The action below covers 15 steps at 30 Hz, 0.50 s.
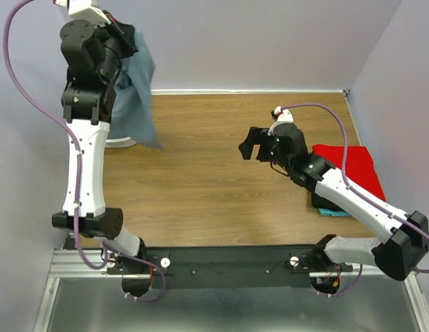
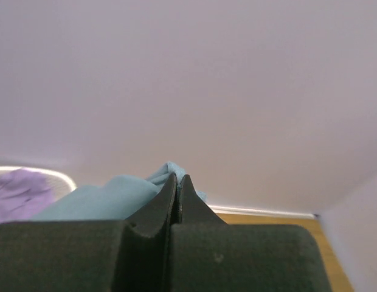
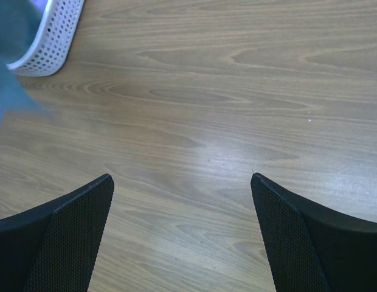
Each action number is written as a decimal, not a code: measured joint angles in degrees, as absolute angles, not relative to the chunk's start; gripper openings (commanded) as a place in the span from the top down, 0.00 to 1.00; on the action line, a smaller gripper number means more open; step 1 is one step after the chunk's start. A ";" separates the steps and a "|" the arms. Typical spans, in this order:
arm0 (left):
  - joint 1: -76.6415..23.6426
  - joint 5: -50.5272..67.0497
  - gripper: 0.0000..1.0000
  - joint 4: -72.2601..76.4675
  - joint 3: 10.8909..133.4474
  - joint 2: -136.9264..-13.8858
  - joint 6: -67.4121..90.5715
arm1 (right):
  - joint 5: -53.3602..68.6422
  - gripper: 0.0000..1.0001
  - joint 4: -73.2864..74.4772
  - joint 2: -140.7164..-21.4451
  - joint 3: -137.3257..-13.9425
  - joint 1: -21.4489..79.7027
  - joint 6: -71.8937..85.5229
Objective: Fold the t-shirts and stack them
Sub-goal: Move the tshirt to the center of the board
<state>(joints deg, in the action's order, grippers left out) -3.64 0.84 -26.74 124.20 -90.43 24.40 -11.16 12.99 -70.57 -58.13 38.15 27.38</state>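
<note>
The blue-grey t-shirt (image 1: 140, 90) is hanging high over the 10 o'clock corner of the worktop (image 1: 201, 187). The left hand (image 2: 177, 182) is pinching a fold of it, its jaws pressed tight on the cloth. The free hem is dangling over the white basket (image 1: 121, 142), apart from the wood. The right hand (image 1: 249, 146) is hovering near the middle, slightly toward 2 o'clock, with its jaws spread wide and gripping nothing.

The step in hand looks like carrying this shirt out of the basket and laying it flat for folding. To do it well, the left arm should be travelling toward the bare middle with the hem trailing, so the cloth is unrolling onto the wood rather than landing in a heap. The right hand is facing toward 9 o'clock and is well placed to catch a lower corner and pull the shirt taut before the drop. The pinch is on a small bunch of cloth, so a quick swing could be shaking it loose.

Counting: three t-shirts are showing. One is in the air, and the red t-shirt (image 1: 353, 166) is lying folded on the turquoise t-shirt (image 1: 329, 209) at 3 o'clock. There are two hands and one basket. Something lilac (image 2: 21, 191) is lying in the basket, and I cannot tell what it is.
</note>
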 measured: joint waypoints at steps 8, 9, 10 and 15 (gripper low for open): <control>-17.78 0.86 1.00 -21.41 116.51 -85.08 24.21 | -12.08 0.00 12.99 -67.57 -58.22 38.15 26.94; -19.25 0.86 1.00 -20.14 115.26 -86.41 24.56 | -12.25 0.00 12.97 -67.29 -58.22 38.15 26.98; -20.51 0.97 1.00 -18.98 114.59 -88.82 24.86 | -12.56 0.00 12.95 -66.94 -58.17 38.15 27.03; -29.12 2.63 0.52 -19.55 123.00 -111.81 25.32 | -12.60 0.00 12.86 -66.89 -56.90 38.15 27.88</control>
<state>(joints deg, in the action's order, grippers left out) -29.12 2.63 -19.55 123.00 -111.81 25.32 -12.60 12.86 -66.89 -56.90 38.15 27.88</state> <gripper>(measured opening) 0.164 0.998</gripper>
